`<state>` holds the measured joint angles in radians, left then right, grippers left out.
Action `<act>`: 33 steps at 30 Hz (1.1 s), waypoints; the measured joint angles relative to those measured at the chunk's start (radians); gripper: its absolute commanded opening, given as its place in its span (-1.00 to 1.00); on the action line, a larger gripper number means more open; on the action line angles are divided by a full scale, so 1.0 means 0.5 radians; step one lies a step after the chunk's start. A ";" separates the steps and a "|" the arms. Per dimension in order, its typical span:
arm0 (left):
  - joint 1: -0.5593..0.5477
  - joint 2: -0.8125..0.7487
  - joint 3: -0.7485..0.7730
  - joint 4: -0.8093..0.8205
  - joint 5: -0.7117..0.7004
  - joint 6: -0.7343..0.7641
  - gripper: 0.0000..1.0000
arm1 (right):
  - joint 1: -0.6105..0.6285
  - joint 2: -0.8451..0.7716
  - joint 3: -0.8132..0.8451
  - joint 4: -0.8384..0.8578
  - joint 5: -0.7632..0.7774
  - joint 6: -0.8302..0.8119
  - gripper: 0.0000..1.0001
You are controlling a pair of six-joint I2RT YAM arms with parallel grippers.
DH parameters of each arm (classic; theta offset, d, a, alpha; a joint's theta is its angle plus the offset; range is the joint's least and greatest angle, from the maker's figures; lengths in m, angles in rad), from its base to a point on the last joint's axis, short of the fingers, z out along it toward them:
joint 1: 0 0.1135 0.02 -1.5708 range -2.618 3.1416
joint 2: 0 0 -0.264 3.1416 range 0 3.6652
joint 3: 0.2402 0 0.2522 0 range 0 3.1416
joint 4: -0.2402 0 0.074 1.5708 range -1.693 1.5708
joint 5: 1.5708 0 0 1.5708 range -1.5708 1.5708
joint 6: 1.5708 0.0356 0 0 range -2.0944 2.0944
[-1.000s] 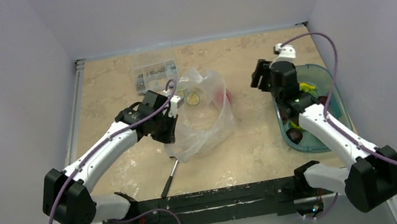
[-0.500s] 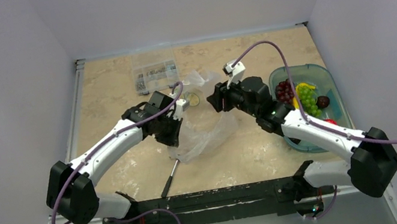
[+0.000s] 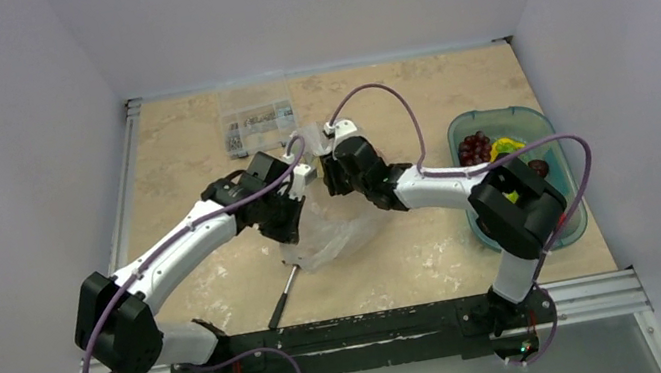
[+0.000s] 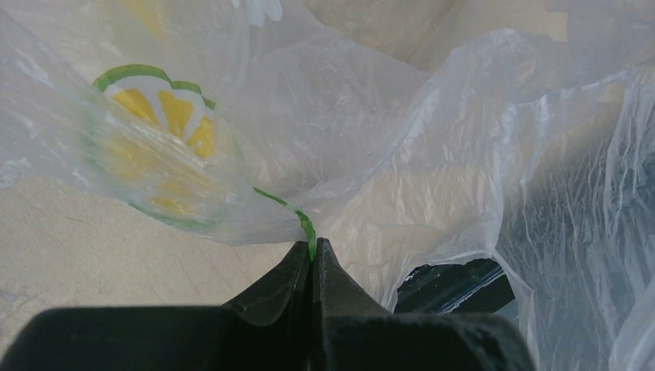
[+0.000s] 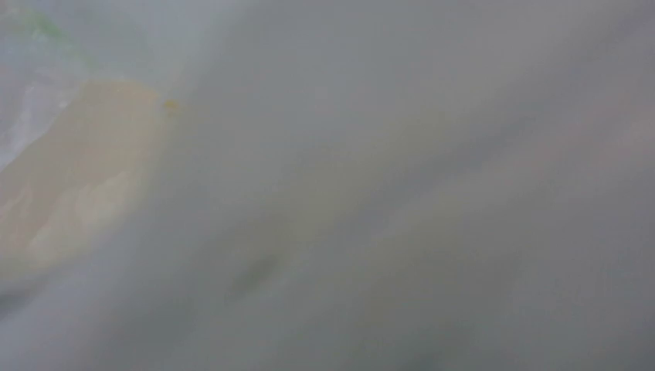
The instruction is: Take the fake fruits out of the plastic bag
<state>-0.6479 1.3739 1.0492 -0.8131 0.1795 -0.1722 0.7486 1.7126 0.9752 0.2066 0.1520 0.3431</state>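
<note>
The plastic bag (image 3: 346, 228) lies crumpled at the table's middle. My left gripper (image 3: 288, 216) is shut on its left edge. In the left wrist view the jaws (image 4: 313, 249) pinch the film beside a green and yellow lemon print (image 4: 158, 116). My right gripper (image 3: 332, 172) is at the bag's upper part, its fingers hidden. The right wrist view shows only blurred film (image 5: 324, 185) close to the lens. No fruit shows inside the bag. Purple grapes (image 3: 473, 148), a banana (image 3: 505, 147) and a dark plum (image 3: 538, 168) lie in a teal tub (image 3: 568, 226).
A clear box of small parts (image 3: 257, 124) stands at the back. A black-handled tool (image 3: 283, 299) lies below the bag near the front rail. A dark shape (image 4: 456, 282) shows through a gap in the bag in the left wrist view.
My right arm has swung left from over the teal tub to the bag. My left gripper has kept its hold and barely moved. The tub's fruits are only partly uncovered now.
</note>
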 measured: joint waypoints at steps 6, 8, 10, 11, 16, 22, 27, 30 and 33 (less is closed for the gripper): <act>-0.086 0.001 0.000 0.008 -0.001 -0.001 -1.00 | 0.023 0.088 0.140 -0.146 0.583 0.137 -0.18; -0.132 0.016 0.001 0.007 -0.002 -0.001 -1.00 | 0.019 0.080 0.117 -0.153 0.703 0.165 -0.11; -0.178 0.062 0.012 -0.005 -0.002 -0.001 -1.00 | 0.018 0.054 0.050 -0.124 0.779 0.186 -0.02; -0.197 0.093 0.019 -0.011 -0.002 -0.001 -1.00 | 0.019 0.036 0.002 -0.110 0.810 0.207 -0.01; -0.242 0.169 0.020 -0.027 -0.008 -0.001 -1.00 | 0.019 0.013 -0.127 -0.104 0.941 0.323 0.02; -0.278 0.178 0.022 -0.044 -0.056 0.000 -1.00 | 0.020 0.013 -0.273 0.068 0.957 0.426 0.21; -0.288 0.175 0.031 -0.050 -0.099 -0.001 -1.00 | 0.021 0.023 -0.371 0.171 0.827 0.420 0.24; -0.289 0.114 0.030 -0.043 -0.130 0.000 -1.00 | 0.021 0.024 -0.320 0.169 0.768 0.397 0.25; -0.289 -0.091 0.012 0.011 -0.189 0.000 -1.00 | 0.021 0.025 -0.206 0.142 0.713 0.379 0.31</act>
<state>-0.7925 1.3285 1.0554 -0.8074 0.0849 -0.1722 0.7593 1.7252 0.8722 0.2775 0.5083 0.5327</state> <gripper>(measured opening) 0.006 0.625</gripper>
